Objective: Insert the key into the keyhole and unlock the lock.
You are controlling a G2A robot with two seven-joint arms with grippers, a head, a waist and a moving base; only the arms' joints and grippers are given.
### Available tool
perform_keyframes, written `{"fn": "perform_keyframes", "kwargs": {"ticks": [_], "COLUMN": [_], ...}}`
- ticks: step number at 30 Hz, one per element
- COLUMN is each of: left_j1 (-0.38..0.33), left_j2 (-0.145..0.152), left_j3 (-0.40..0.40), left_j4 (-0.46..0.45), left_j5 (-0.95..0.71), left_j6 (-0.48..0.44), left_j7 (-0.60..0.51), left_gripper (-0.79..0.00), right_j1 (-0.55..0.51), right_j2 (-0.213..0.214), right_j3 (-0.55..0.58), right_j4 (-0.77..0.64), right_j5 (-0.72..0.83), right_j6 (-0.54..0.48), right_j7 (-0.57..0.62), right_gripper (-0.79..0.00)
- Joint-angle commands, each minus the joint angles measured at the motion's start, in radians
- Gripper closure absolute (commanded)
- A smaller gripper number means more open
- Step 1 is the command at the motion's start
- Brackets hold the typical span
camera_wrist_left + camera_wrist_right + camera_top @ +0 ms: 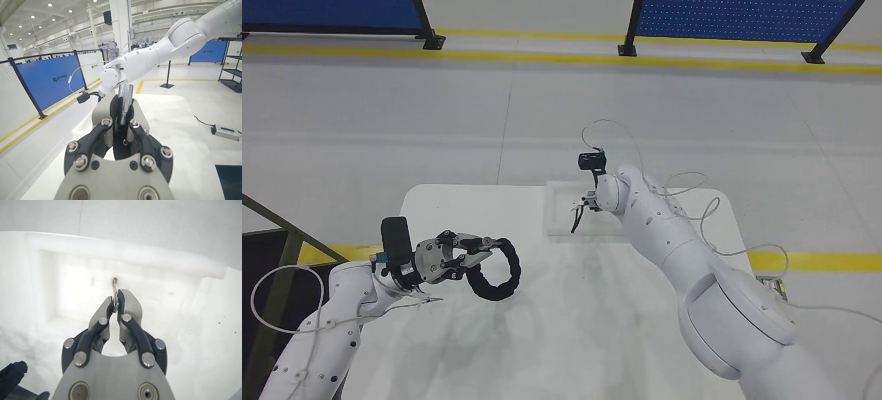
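Note:
My left gripper (123, 103) is shut on the lock's chrome cylinder (125, 98), which stands up between the black pads. In the top view the lock's black cable loop (498, 272) hangs from that gripper (464, 256) above the table's left side. My right gripper (114, 300) is shut on the small metal key (114, 288), its tip pointing down at the floor of a white foam tray (132, 251). From above, the right gripper (580, 212) sits over that tray (556, 192) at the table's far edge, well apart from the lock.
The white table (572, 330) is bare between the two arms. The right arm (151, 56) crosses the left wrist view beyond the lock. Blue barrier panels (332, 15) stand on the floor behind, and a power adapter (225, 131) lies on the floor beside the table.

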Motion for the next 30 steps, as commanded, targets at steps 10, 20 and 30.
{"fn": "perform_keyframes", "kwargs": {"ticks": [10, 20, 30], "left_j1": [0.000, 0.000, 0.000], "left_j2": [0.000, 0.000, 0.000], "left_j3": [0.000, 0.000, 0.000], "left_j4": [0.000, 0.000, 0.000], "left_j5": [0.000, 0.000, 0.000], "left_j6": [0.000, 0.000, 0.000], "left_j7": [0.000, 0.000, 0.000], "left_gripper": [0.000, 0.000, 0.000], "right_j1": [-0.009, -0.117, -0.488], "right_j2": [0.040, 0.164, 0.325], "right_j3": [0.041, 0.176, 0.464], "right_j4": [-0.111, -0.410, -1.102], "right_j5": [-0.026, -0.060, -0.180], "right_j6": [-0.124, -0.292, -0.249], "right_j7": [0.069, 0.185, 0.429], "right_gripper": [0.000, 0.000, 0.000]}}
